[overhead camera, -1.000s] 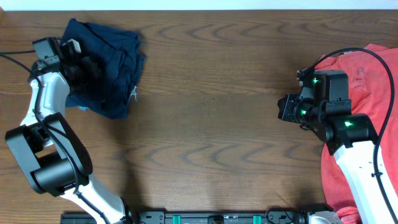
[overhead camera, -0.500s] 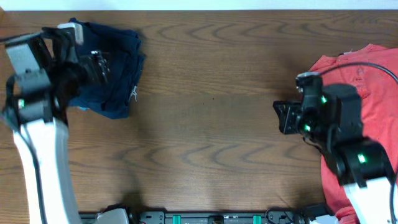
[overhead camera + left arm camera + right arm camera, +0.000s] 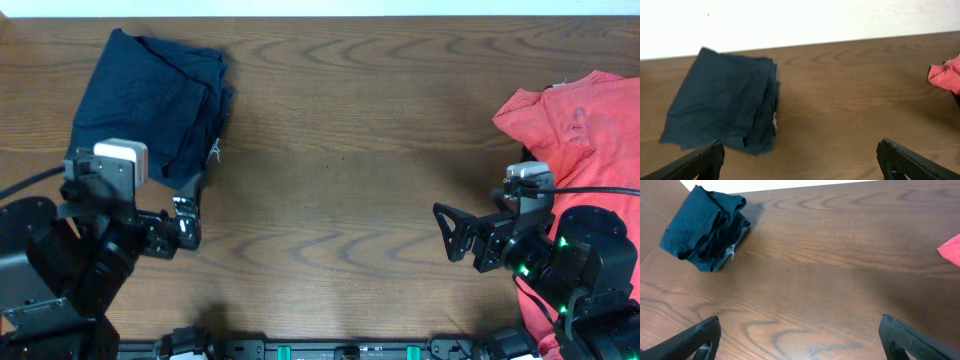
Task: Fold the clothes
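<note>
Dark navy shorts (image 3: 150,100) lie folded in a compact, slightly rumpled stack

No writing is legible; the small white label (image 3: 216,150) at 4 o'clock on the navy shorts (image 3: 145,100) is too tiny to read.

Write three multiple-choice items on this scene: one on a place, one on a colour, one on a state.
1. On which side does the navy cloth lie?
A. the robot's left
B. the middle
C. the robot's right

2. What colour is the garment opposite it?
A. green
B. red
C. white

3. How do the left pincer and right pincer stand?
A. both shut on cloth
B. one open, one shut
C. both open, empty

Key: 1 A, it lies on the left pincer's side; 2 B, red in the overhead view; 3 C, each wrist view shows fingers spread with nothing between.
</note>
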`<state>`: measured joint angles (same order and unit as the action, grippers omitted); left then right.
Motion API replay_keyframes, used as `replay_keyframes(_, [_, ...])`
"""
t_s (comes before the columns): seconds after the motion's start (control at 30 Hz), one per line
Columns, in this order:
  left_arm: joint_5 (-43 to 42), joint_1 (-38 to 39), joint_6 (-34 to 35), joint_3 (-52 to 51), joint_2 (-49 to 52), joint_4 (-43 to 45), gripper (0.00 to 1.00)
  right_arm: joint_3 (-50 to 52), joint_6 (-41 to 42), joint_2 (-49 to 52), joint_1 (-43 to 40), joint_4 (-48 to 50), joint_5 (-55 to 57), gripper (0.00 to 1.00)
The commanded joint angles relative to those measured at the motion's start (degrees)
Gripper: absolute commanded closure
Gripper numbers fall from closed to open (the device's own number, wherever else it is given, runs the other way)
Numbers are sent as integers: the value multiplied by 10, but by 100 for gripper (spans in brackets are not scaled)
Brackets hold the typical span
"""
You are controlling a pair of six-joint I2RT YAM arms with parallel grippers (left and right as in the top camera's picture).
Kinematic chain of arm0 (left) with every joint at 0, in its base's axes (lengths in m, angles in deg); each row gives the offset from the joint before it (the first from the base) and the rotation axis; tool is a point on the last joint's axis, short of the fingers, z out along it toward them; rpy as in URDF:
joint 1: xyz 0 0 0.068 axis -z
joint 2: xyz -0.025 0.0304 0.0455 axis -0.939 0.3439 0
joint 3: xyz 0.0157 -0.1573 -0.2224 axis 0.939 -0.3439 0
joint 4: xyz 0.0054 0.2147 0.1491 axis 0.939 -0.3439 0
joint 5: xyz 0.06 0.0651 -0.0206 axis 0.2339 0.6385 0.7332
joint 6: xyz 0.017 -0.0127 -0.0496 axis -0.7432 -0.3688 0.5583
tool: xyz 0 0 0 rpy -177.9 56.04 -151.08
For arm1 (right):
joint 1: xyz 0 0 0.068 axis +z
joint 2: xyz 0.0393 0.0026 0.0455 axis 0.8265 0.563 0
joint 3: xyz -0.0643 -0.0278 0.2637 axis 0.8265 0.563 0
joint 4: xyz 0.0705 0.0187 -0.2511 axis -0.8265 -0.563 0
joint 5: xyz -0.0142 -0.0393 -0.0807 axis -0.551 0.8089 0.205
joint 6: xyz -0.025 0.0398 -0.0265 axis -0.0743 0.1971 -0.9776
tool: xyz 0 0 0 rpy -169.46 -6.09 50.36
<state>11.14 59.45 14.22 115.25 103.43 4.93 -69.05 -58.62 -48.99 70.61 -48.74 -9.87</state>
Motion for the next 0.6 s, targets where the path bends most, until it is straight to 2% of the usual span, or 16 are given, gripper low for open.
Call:
replay_keyframes(0.0, [10,1,-8,3,-2,-14,2,-5,-3,0,5,-13,7,1])
replay_keyframes(0.43, [10,1,-8,3,-1,-18,2,-5,2,0,5,-64,5,1])
replay_keyframes(0.57, [10,1,-8,3,-1,-18,2,-5,44,0,5,-65,-35,1])
